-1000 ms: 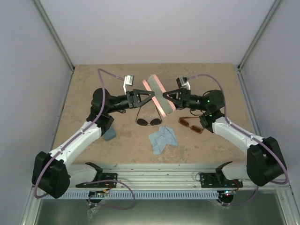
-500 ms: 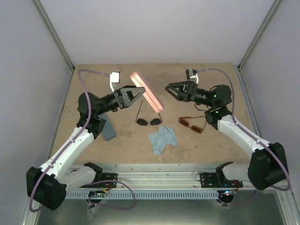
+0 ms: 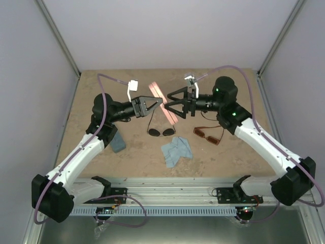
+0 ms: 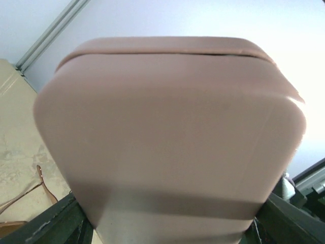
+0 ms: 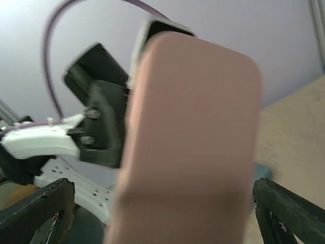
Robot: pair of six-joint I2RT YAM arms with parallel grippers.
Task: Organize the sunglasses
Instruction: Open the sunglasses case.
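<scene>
My left gripper (image 3: 156,105) is shut on the middle of the left side of a pink oblong case (image 3: 158,91) and holds it above the table; that case (image 4: 172,137) fills the left wrist view. My right gripper (image 3: 170,105) stands open at the middle of the case's right side. In the right wrist view the case (image 5: 193,142) sits between the spread fingers (image 5: 289,208) with gaps on both sides. The black round-lens sunglasses (image 3: 161,131) lie on the table under the case. The amber-brown sunglasses (image 3: 207,135) lie to their right, below the right arm.
A light blue cloth (image 3: 176,150) lies crumpled in front of the black sunglasses. A blue case (image 3: 119,143) lies at the left, partly under my left arm. The tan table (image 3: 228,81) has grey walls around it.
The right gripper let go of the pink case, opened wider and came back to the middle of its right side. The left gripper kept hold of the case, swinging it left and then back.
</scene>
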